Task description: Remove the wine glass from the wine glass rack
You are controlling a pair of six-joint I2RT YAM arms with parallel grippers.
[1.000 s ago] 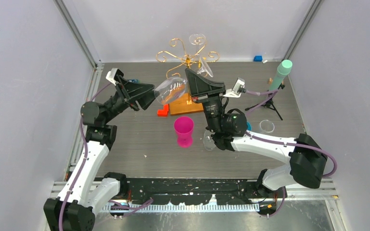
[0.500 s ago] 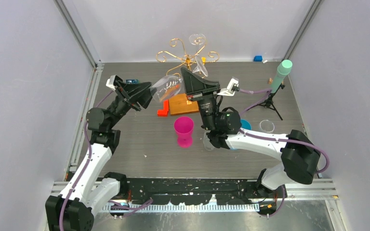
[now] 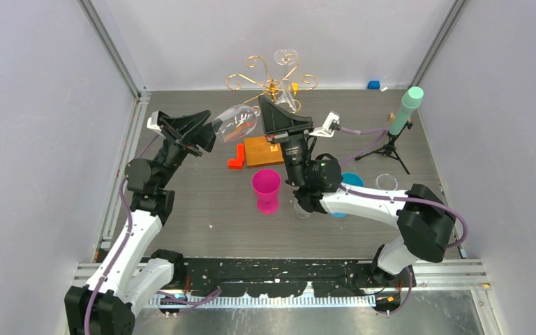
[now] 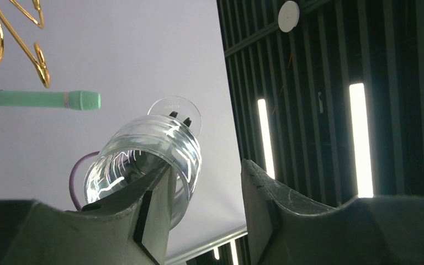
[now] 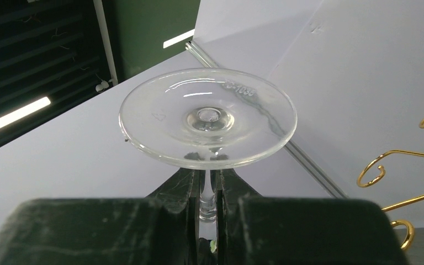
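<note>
A clear wine glass (image 3: 236, 120) hangs tilted in the air, left of the gold wire rack (image 3: 272, 80) and above its wooden base (image 3: 259, 150). My right gripper (image 3: 265, 109) is shut on its stem just below the round foot (image 5: 207, 118), as the right wrist view (image 5: 210, 182) shows. My left gripper (image 3: 206, 129) is open at the bowl's mouth. In the left wrist view (image 4: 207, 182) the bowl (image 4: 143, 154) lies against one finger (image 4: 143, 215), partly in the gap. A second glass (image 3: 293, 94) hangs on the rack.
A pink cup (image 3: 266, 188) and a red block (image 3: 236, 159) stand near the wooden base. A teal cylinder on a tripod (image 3: 408, 105), a blue dish (image 3: 352, 180) and a clear lid (image 3: 386, 183) are at the right. A small blue block (image 3: 373, 85) lies at the back wall.
Both grippers have moved slightly to the left with the glass between them. The bowl has shifted a little further left of the rack.
</note>
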